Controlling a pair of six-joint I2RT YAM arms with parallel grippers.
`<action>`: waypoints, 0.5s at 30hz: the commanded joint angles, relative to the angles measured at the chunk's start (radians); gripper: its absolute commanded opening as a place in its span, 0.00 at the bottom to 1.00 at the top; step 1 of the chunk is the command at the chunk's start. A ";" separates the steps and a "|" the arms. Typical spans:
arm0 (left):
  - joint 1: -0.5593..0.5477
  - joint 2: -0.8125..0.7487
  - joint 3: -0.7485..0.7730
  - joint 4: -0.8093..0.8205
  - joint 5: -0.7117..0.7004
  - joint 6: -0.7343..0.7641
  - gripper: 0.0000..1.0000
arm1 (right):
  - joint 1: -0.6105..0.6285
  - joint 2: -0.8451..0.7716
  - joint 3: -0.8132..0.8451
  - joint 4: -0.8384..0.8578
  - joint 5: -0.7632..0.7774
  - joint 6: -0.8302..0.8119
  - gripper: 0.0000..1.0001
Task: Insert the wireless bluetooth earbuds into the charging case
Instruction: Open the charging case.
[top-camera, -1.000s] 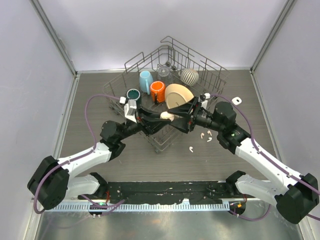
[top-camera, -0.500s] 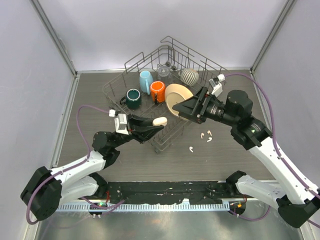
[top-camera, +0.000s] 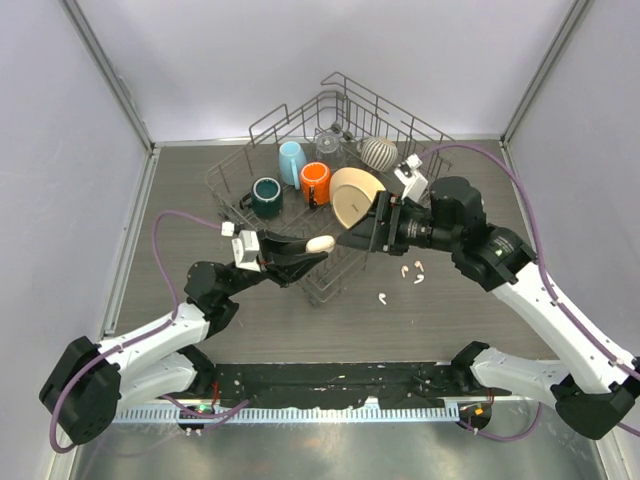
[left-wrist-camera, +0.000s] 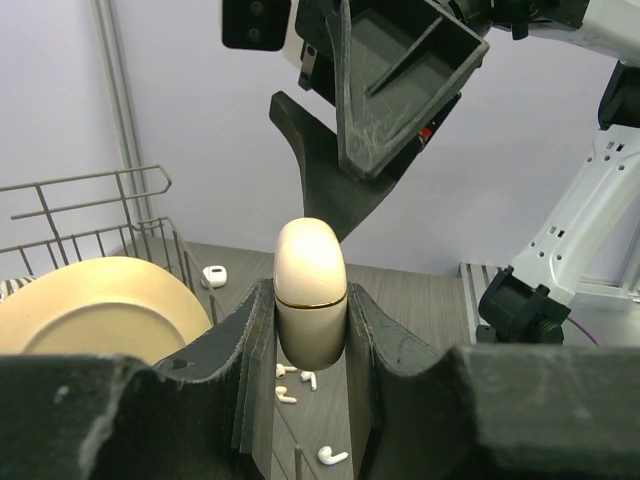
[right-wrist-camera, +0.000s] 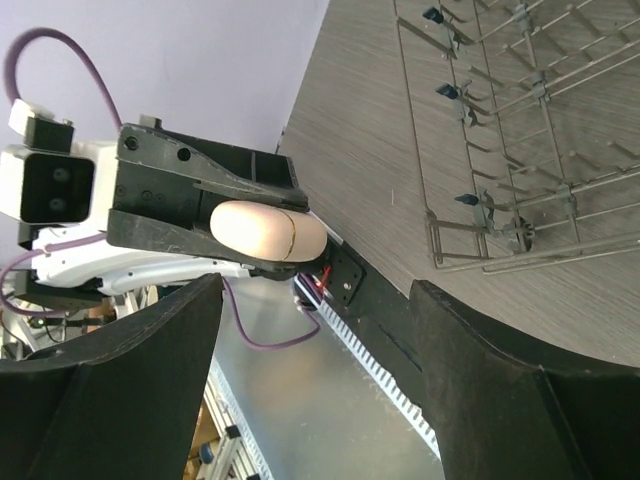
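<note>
Still grips the shut case (left-wrist-camera: 311, 290) in the left end effector (top-camera: 316, 250), clenched. Has turned the right end effector (top-camera: 352, 238) at the wrist, jaws spread, nothing held. Means, likely, lid-opening next. Leaves the earbuds (top-camera: 405, 270) loose at the case's 4 o'clock. Shows a grey wood-grain worktop (top-camera: 180, 190), a dish rack (top-camera: 325, 285) at 12 o'clock and lilac walls (top-camera: 200, 60).
</note>
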 joint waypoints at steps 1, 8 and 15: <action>-0.003 0.013 0.044 0.020 0.018 0.024 0.00 | 0.054 0.033 0.045 -0.003 0.051 -0.035 0.80; -0.004 0.022 0.058 0.025 0.041 0.004 0.00 | 0.096 0.063 0.024 0.046 0.085 0.000 0.79; -0.004 0.034 0.046 0.092 0.042 -0.045 0.00 | 0.096 0.093 0.027 0.040 0.125 0.025 0.77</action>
